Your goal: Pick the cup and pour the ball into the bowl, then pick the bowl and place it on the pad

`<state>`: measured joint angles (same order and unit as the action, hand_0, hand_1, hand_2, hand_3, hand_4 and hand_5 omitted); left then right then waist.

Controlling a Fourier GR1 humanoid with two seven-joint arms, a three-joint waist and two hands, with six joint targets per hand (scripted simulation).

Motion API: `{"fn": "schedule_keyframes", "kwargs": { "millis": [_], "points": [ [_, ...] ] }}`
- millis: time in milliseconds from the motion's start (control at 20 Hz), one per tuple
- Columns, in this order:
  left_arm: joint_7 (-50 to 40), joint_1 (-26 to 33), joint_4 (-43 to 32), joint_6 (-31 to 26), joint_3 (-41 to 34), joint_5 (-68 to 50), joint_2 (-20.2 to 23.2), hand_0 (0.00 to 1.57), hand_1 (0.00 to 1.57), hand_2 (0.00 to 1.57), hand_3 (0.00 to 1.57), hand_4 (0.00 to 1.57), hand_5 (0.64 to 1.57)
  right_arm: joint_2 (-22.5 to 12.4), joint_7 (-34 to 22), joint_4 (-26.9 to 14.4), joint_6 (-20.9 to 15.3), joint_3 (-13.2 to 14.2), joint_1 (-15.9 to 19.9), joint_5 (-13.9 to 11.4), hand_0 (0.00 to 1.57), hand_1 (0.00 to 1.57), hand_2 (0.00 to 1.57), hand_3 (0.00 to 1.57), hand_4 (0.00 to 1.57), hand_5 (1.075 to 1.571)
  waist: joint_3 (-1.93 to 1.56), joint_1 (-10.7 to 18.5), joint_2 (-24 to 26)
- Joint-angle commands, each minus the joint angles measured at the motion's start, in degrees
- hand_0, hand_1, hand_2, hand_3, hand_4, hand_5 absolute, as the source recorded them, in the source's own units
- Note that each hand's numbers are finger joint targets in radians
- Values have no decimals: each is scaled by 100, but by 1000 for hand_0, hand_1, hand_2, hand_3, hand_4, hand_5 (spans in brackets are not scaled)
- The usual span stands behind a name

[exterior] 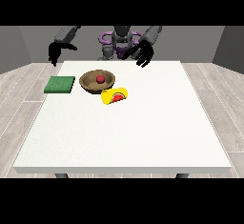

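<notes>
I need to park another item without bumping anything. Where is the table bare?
The near half of the table and its right side, right of the cup, are bare. The far left is crowded: pad, bowl holding the ball, with the cup lying against the bowl.

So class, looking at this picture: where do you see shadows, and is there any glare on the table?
Front view: even, soft light; no glare on the white table; only a faint shadow edges the bowl and the tipped cup; the green pad casts almost none; the dark hands hide their own detail.
</notes>
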<state>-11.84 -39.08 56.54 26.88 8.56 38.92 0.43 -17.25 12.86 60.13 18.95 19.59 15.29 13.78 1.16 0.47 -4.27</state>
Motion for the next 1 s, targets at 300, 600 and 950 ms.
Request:
{"fn": "schedule_keyframes", "kwargs": {
  "millis": [300, 600, 950],
  "points": [
    [2452, 1158, 1123, -1365, -323, -2960, -6, 0, 0, 0, 0, 0, 1564, 1009, 369, 9, -1426, -165, 293, -405, 0, 0, 0, 0, 309, 1570, -108, 790, -681],
    [2535, 1298, 1202, -1808, -573, -3144, 262, 0, 0, 0, 0, 0, 1564, 1010, 548, -829, -1645, -222, 967, -431, 0, 0, 0, 0, 306, 1568, -117, 690, -544],
    [2838, 1601, 1415, -2149, -882, -3295, 625, 0, 0, 0, 0, 0, 1566, 680, 1065, -1817, -1404, -59, 1225, -311, 0, 0, 0, 0, 189, 1563, -117, 648, -667]
  ]
}}
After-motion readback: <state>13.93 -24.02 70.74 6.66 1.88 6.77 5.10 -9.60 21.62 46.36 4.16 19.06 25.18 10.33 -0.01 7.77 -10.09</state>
